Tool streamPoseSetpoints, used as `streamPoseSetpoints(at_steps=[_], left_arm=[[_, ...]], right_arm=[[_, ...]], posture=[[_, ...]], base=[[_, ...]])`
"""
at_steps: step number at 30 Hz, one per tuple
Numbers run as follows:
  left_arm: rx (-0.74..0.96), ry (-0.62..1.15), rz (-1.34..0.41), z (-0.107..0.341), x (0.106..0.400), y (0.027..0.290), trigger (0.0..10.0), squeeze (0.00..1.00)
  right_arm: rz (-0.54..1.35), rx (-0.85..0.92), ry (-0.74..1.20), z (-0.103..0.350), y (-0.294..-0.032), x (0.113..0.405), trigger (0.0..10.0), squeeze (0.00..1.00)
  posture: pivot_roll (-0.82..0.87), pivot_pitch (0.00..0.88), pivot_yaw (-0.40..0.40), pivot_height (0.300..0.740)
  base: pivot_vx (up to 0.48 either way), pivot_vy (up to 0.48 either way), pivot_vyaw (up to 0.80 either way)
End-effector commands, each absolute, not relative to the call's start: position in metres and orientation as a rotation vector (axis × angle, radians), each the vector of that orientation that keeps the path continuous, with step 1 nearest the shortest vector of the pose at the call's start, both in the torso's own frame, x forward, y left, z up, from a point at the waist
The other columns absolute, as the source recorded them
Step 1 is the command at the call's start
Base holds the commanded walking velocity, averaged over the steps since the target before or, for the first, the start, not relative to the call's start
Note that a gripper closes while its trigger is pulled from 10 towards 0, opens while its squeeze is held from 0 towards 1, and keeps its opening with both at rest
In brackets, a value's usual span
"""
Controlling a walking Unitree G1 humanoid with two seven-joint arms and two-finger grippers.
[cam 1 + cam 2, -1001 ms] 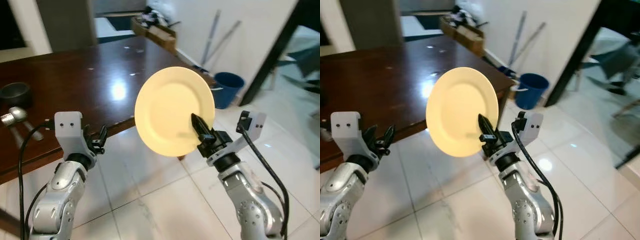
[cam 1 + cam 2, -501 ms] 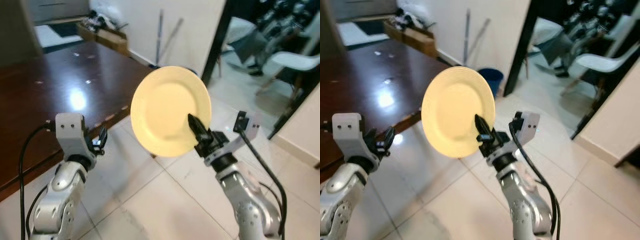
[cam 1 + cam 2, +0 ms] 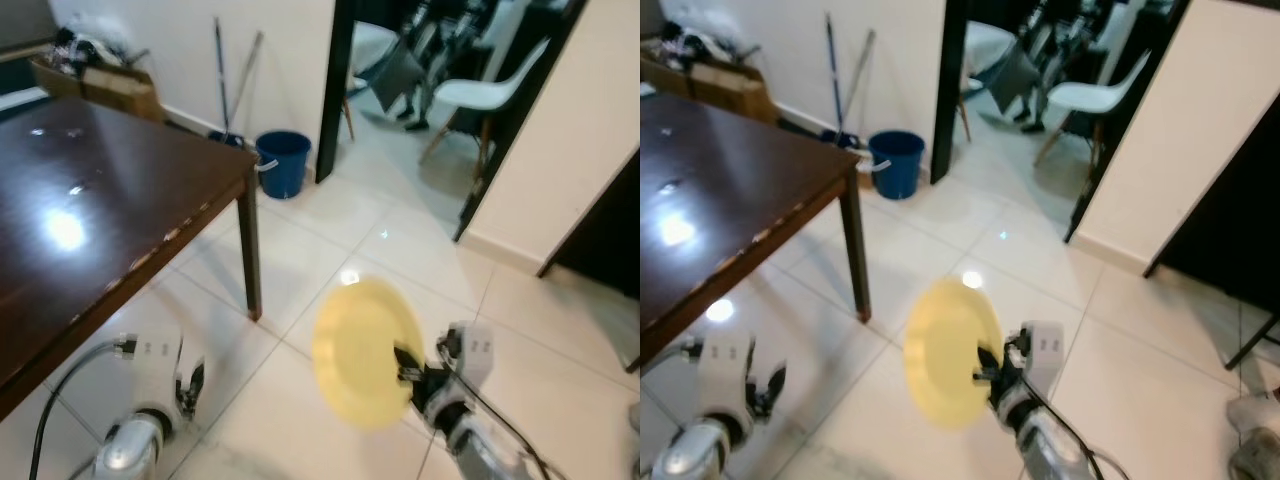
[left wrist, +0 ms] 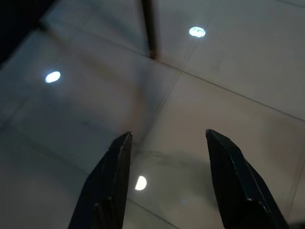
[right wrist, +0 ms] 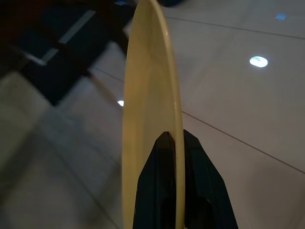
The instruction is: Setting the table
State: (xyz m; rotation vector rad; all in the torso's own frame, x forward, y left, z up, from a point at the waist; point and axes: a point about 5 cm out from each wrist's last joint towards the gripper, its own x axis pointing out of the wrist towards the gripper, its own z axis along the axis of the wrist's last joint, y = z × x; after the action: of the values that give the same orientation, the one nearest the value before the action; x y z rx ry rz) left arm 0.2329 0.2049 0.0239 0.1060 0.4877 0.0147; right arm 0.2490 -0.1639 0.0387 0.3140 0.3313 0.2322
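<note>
You get bright, even head views; ceiling lamp glare on dark table [image 3: 90,210] and white spots on glossy floor tiles [image 3: 330,240]. Motion blur smears yellow plate [image 3: 365,350] and both arms. Wrist views dimmer, soft focus; black fingers [image 4: 107,191] cast faint shadow.

The right gripper [image 3: 412,372] sits low at about 5 o'clock in the head view, its silver wrist angled up toward 11 o'clock. Its two black fingers [image 5: 164,191] are pinched tight, one on each face of the plate [image 3: 362,350], clamping the rim and holding it on edge. The left gripper [image 4: 167,143] hangs low at about 7 o'clock, fingers spread well apart and holding nothing, pointing mostly forward and slightly down.
</note>
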Motion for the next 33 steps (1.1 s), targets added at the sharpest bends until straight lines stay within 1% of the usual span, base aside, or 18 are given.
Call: streamPoseSetpoints(at_steps=[1,4,9,15,33], left_arm=[[0.142,0.527,-0.002,0.009,0.225,0.204,10.0,0.0],[0.179,0.615,0.003,-0.015,0.217,0.204,10.0,0.0],[0.19,0.684,-0.009,-0.033,0.208,0.204,10.0,0.0],[0.194,0.69,-0.034,-0.041,0.204,0.203,10.0,0.0],[0.18,0.663,-0.011,-0.046,0.207,0.205,10.0,0.0]], right_arm=[[0.233,0.287,0.337,0.032,-0.167,0.246,10.0,0.0],[0.237,0.287,0.385,0.017,-0.164,0.239,10.0,0.0],[0.227,0.315,0.401,0.005,-0.161,0.235,10.0,0.0],[0.224,0.329,0.391,0.001,-0.16,0.236,10.0,0.0],[0.228,0.318,0.378,-0.003,-0.161,0.238,10.0,0.0]], posture=[[0.0,0.0,0.037,0.74],[0.0,0.0,0.04,0.74],[0.01,0.0,0.044,0.74],[0.0,0.0,0.049,0.74],[0.0,0.0,0.04,0.74]], base=[[0.0,0.0,-0.79],[0.0,0.0,-0.79],[0.0,0.0,-0.79],[0.0,0.0,-0.79],[0.0,0.0,-0.79]])
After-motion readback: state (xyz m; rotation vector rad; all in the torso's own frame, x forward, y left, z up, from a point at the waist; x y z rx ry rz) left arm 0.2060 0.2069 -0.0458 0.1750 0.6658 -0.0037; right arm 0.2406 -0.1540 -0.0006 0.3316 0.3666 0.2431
